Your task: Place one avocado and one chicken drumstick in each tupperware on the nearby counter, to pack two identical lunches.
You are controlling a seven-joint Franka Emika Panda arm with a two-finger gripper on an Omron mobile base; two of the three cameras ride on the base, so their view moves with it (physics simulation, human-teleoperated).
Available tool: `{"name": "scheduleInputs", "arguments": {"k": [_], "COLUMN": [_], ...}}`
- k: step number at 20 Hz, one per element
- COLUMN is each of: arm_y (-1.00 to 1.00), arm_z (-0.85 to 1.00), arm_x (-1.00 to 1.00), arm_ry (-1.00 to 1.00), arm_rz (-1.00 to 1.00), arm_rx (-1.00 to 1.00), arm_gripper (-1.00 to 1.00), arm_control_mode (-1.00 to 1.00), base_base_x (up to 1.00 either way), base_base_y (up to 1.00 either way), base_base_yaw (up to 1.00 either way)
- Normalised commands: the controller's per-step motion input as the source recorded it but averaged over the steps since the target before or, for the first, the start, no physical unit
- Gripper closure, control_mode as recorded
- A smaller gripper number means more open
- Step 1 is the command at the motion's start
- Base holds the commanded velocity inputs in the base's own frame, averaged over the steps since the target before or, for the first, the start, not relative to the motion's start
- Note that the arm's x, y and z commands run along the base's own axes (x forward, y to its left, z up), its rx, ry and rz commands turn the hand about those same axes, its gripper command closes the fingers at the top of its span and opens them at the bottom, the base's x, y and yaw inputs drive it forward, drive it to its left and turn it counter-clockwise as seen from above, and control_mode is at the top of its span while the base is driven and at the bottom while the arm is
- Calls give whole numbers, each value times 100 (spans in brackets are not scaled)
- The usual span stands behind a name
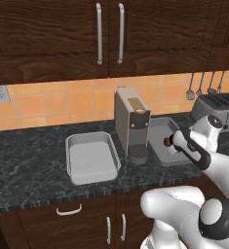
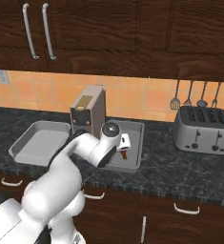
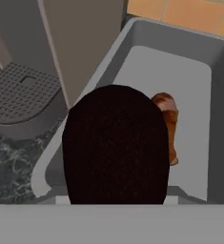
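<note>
Gripper: the gripper (image 2: 123,145) hangs over the right tupperware (image 2: 138,138), pinching a dark avocado (image 3: 116,143) that hides its tips in the hand view.
Step in hand: by my reading, setting this avocado into the right tupperware beside the chicken drumstick (image 3: 167,124).
How to do it well: lower inside the rim on the bare floor near the drumstick, not on top of it, and spread the jaws only once low, since a round avocado may roll; keep clear of the coffee machine (image 1: 131,121) just beside.
Right tupperware: 1 drumstick lies in it; avocado not yet down.
Left tupperware (image 1: 111,146): nothing seen inside; it sits on the counter (image 1: 23,160) past the coffee machine.
Further back: a toaster (image 2: 201,129) at the wall.
</note>
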Motion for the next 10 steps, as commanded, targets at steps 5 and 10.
{"name": "scheduleInputs", "arguments": {"k": [5,10], "arm_y": [0,0], "arm_z": [-46,-34], "arm_x": [60,47], "arm_ry": [0,0], "arm_rz": [2,0], "arm_rx": [0,0], "arm_gripper": [100,100], "arm_control_mode": [-100,-100], "base_base_x": [0,0], "base_base_y": [0,0], "base_base_yaw": [0,0]}}
